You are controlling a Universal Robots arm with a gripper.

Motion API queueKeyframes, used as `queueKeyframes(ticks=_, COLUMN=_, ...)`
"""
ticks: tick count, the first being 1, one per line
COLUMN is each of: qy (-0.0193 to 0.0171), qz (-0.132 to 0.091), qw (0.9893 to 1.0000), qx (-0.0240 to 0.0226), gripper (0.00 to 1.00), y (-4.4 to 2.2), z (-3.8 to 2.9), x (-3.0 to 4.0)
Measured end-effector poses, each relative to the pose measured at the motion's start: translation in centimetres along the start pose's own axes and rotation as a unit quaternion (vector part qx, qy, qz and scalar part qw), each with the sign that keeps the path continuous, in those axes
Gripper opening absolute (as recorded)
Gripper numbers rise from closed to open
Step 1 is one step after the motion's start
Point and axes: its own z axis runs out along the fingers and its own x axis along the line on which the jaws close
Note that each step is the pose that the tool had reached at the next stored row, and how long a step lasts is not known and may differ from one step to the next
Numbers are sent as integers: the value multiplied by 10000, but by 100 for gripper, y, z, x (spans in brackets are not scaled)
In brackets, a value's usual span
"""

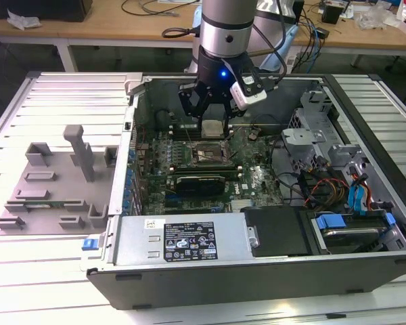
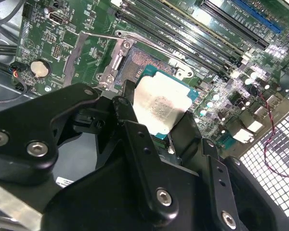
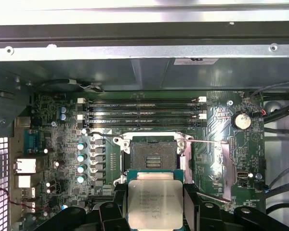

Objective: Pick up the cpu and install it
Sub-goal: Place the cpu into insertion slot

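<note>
the cpu (image 3: 155,202) is clamped flat in the gripper (image 1: 212,124) — the open socket (image 3: 153,155) is seen just below, slightly offset.

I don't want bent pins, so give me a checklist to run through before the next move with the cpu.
1. cpu clamped in the tool: ok.
2. socket empty, contacts bare: ok.
3. load plate swung off the socket: ok.
4. cpu level in the tool, not tilted: cannot tell.
5. cpu squarely above the socket: cannot tell.
6. cpu corner mark matched to the socket: cannot tell.
</note>
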Motion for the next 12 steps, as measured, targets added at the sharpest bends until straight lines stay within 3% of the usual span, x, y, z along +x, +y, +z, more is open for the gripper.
queueKeyframes(ticks=10, qy=0, qz=1, qw=10000, qx=0, gripper=55, y=2, z=2, x=0)
queueKeyframes(ticks=12, qy=-6, qz=172, qw=9999, qx=-3, gripper=55, y=3, z=3, x=0)
